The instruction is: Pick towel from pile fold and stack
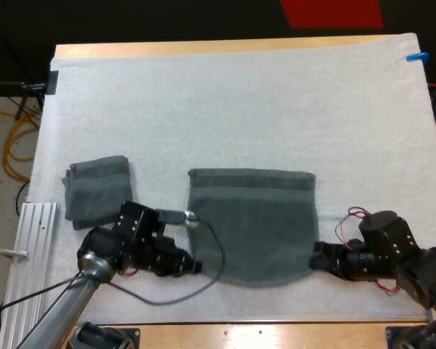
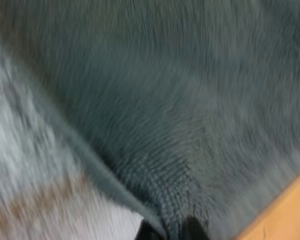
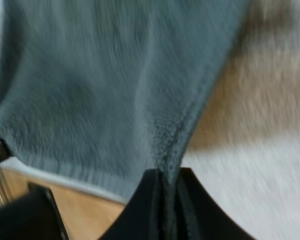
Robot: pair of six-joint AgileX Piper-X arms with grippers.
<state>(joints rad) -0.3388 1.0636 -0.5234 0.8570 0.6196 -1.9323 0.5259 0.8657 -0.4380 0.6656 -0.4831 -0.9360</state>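
Down low, left claw (image 1: 198, 266), right claw (image 1: 314, 257) pinch towel (image 1: 251, 218).

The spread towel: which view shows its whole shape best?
The high view: the spread towel lies whole, the left gripper and right gripper at its near corners. Each wrist view shows one corner pinched by that arm's gripper.

grey-green towel (image 2: 180, 110) edge pinched in left claw (image 2: 171, 231), white mat (image 2: 20, 165) beneath, wooden table (image 2: 285, 215) alongside
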